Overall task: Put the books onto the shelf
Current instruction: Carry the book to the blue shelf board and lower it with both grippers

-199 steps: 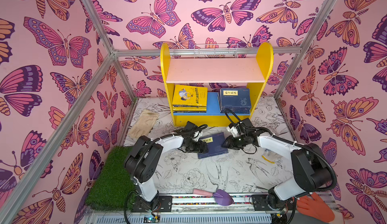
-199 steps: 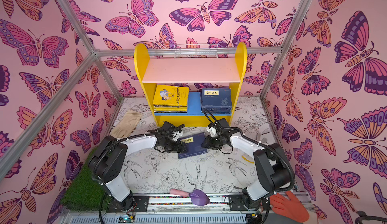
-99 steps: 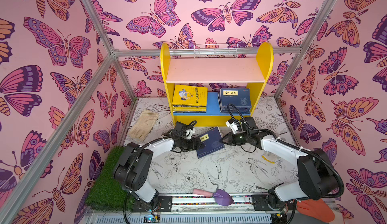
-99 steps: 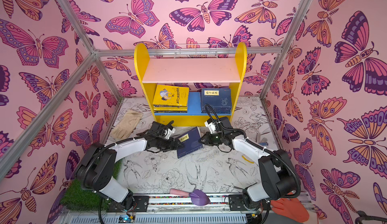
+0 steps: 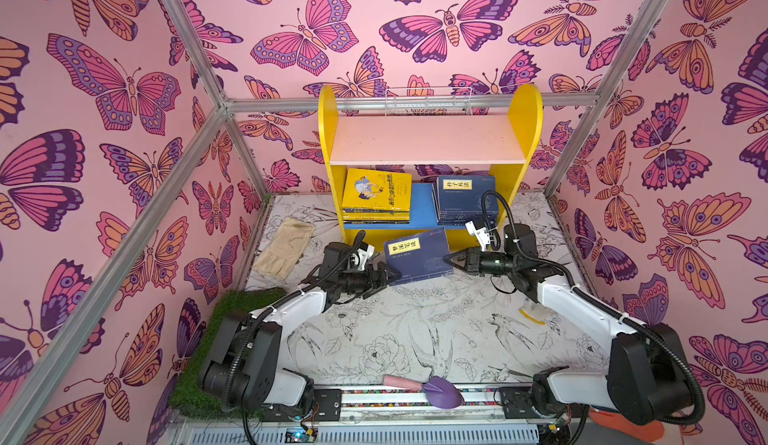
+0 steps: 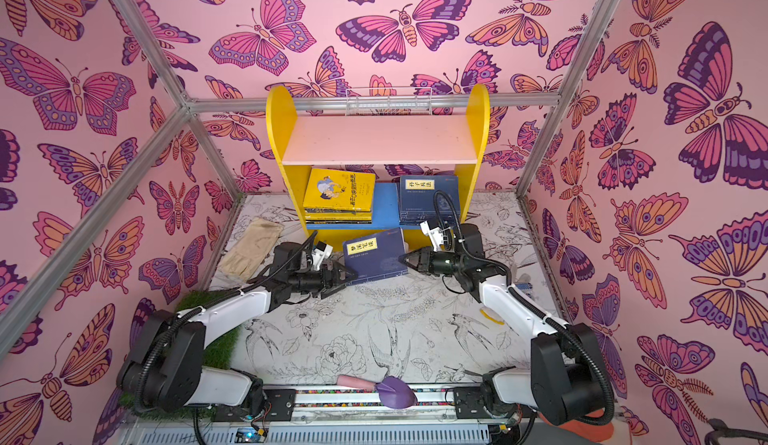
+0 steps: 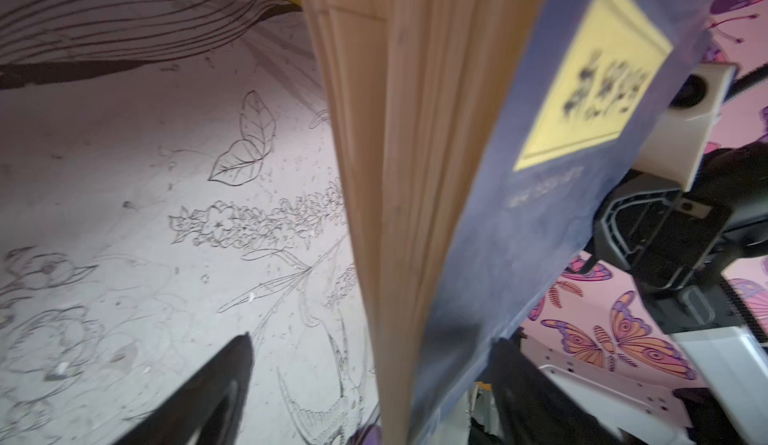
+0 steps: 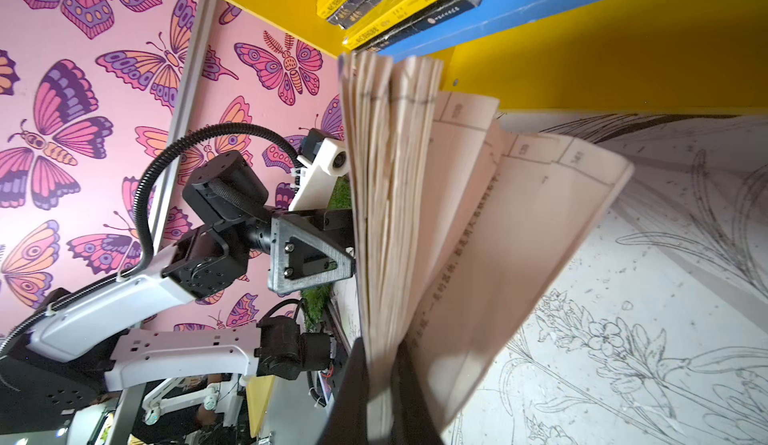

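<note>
A navy book with a yellow label (image 5: 417, 256) (image 6: 374, 256) hangs tilted just in front of the shelf (image 5: 428, 139) (image 6: 382, 139), between my two grippers. My right gripper (image 5: 451, 261) (image 6: 405, 259) (image 8: 380, 376) is shut on the book's page block (image 8: 395, 193), and some loose pages fan away from it. The left gripper (image 5: 392, 276) (image 6: 347, 275) (image 7: 372, 341) is open, its jaws wide astride the book's (image 7: 561, 172) other edge. On the blue lower board (image 5: 419, 210) lie a stack topped by a yellow book (image 5: 376, 193) and a navy stack (image 5: 467, 197).
A beige glove (image 5: 284, 251) lies left of the shelf, with a grass mat (image 5: 216, 330) nearer the front. A purple trowel (image 5: 432, 389) rests on the front rail. A small yellow item (image 5: 532, 316) lies by the right arm. A white wire basket (image 5: 428, 100) stands behind the shelf.
The right gripper has shut on the navy book and raised it off the floor toward the shelf. The left gripper has followed at the book's other edge, still open.
</note>
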{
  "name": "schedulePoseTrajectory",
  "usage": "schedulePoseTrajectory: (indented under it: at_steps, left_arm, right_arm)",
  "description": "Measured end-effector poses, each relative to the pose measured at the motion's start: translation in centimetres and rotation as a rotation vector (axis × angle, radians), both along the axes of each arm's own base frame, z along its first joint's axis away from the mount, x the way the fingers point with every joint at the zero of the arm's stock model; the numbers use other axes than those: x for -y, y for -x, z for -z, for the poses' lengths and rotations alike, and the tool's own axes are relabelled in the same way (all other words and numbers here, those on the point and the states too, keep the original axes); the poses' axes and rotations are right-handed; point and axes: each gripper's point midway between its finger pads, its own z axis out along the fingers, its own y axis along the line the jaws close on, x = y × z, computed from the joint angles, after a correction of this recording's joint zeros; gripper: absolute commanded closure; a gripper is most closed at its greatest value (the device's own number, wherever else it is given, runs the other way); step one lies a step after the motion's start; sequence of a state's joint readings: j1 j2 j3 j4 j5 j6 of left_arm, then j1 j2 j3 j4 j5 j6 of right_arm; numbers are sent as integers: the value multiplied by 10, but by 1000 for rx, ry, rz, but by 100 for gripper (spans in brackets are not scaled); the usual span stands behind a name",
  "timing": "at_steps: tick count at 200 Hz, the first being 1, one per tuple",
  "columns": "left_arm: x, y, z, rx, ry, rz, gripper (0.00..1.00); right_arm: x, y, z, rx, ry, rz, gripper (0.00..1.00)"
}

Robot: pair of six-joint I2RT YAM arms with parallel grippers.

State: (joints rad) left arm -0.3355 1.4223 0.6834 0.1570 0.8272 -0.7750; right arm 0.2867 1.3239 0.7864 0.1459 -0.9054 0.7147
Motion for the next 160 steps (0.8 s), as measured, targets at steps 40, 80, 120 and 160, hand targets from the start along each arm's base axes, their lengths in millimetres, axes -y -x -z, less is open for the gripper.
schedulePoseTrajectory:
  at_steps: [40, 80, 120, 160]
  left_arm:
    - [9, -9, -17, 25, 83, -2, 88]
    - [13, -14, -27, 43, 117, -6, 100]
    - [21, -10, -37, 72, 118, -8, 100]
    - [23, -2, -77, 201, 165, 4, 100]
  right_arm:
    - [-1, -3, -8, -2, -30, 8, 100]
    - [12, -15, 4, -36, 14, 94, 97]
    - [21, -22, 12, -50, 67, 177, 53]
    - [36, -25, 5, -20, 53, 254, 50]
